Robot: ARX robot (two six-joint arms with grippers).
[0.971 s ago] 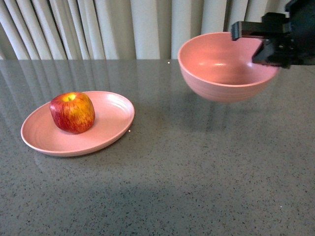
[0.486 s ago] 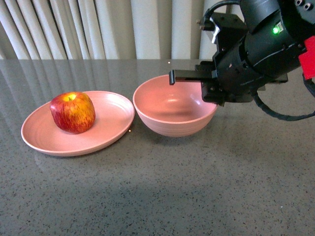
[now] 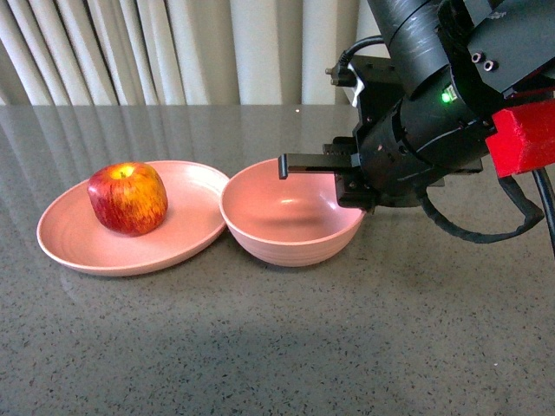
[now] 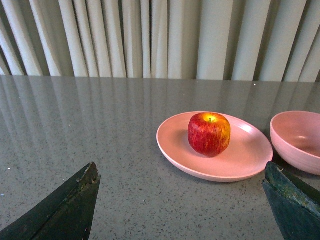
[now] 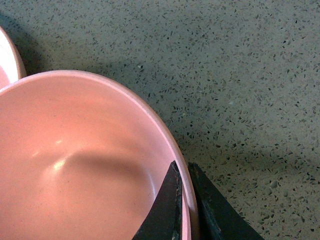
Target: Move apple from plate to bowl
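Apple (image 3: 127, 198): on plate (image 3: 198, 227); transfer outstanding.
Bowl (image 3: 290, 236): set beside plate.
Right gripper (image 5: 184, 174): clamped on Bowl rim.
Left gripper (image 4: 181, 169): spread wide, empty.

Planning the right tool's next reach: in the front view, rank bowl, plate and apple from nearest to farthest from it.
1. bowl, pinched at its rim by the right tool.
2. plate, left of the bowl.
3. apple, on the plate's left part.
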